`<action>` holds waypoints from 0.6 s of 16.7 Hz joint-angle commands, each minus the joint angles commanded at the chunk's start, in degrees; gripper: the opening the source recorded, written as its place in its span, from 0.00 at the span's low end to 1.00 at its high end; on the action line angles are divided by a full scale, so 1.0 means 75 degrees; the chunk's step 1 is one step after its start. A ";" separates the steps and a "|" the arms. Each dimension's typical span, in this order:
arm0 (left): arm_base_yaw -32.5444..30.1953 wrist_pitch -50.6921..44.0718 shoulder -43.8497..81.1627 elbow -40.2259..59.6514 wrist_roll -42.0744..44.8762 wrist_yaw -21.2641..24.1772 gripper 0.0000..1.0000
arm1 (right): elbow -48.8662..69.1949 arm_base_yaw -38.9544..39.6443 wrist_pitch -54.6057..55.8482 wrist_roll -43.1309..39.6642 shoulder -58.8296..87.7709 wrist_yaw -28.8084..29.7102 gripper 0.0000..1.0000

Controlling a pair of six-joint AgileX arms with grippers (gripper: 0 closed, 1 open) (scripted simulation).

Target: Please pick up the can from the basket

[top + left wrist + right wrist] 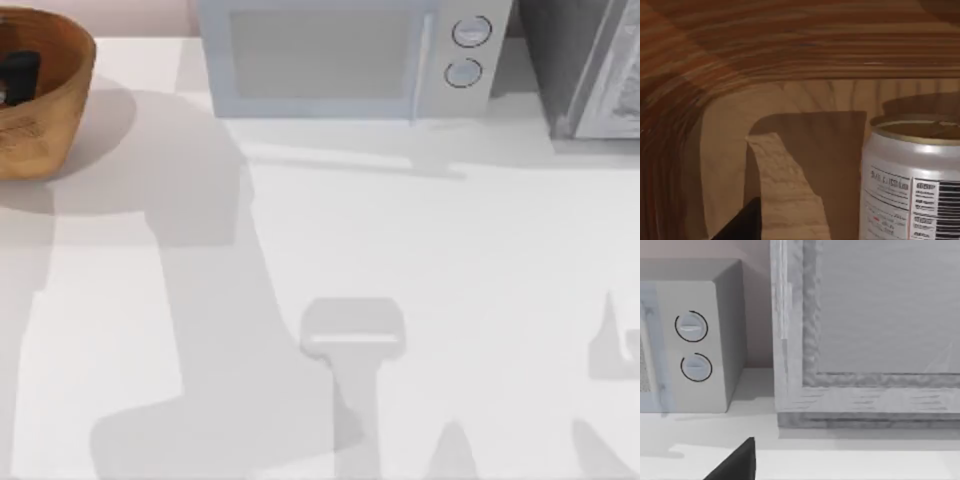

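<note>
One left gripper [15,72] sits inside the basket [60,110] beside the can [912,180], its opening unclear.

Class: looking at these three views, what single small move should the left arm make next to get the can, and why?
Probably ease the left gripper sideways toward the can. It already sits inside the basket, and the left wrist view shows the can upright and off to one side of the finger, not yet between the fingers.
</note>
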 joint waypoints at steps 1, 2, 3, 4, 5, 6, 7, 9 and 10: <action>-0.0015 0.0300 -0.0012 -0.0306 -0.0015 -0.0003 1.00 | 0.0000 0.0000 0.0000 0.0000 0.0000 0.0000 1.00; -0.0028 0.0522 -0.0024 -0.0530 -0.0028 -0.0005 1.00 | 0.0000 0.0000 0.0000 0.0000 0.0000 0.0000 1.00; -0.0037 0.0663 -0.0030 -0.0673 -0.0037 -0.0007 1.00 | 0.0000 0.0000 0.0000 0.0000 0.0000 0.0000 1.00; -0.0041 0.0724 -0.0029 -0.0735 -0.0041 -0.0007 1.00 | 0.0000 0.0000 0.0000 0.0000 0.0000 0.0000 1.00; -0.0042 0.0727 -0.0028 -0.0737 -0.0042 -0.0007 1.00 | 0.0000 0.0000 0.0000 0.0000 0.0000 0.0000 1.00; -0.0042 0.0727 -0.0028 -0.0737 -0.0042 -0.0007 1.00 | 0.0000 0.0000 0.0000 0.0000 0.0000 0.0000 1.00; -0.0042 0.0727 -0.0028 -0.0737 -0.0042 -0.0007 1.00 | 0.0000 0.0000 0.0000 0.0000 0.0000 0.0000 1.00; -0.0042 0.0727 -0.0028 -0.0737 -0.0042 -0.0007 0.85 | 0.0000 0.0000 0.0000 0.0000 0.0000 0.0000 1.00; -0.0042 0.0727 -0.0028 -0.0737 -0.0042 -0.0007 0.77 | 0.0000 0.0000 0.0000 0.0000 0.0000 0.0000 1.00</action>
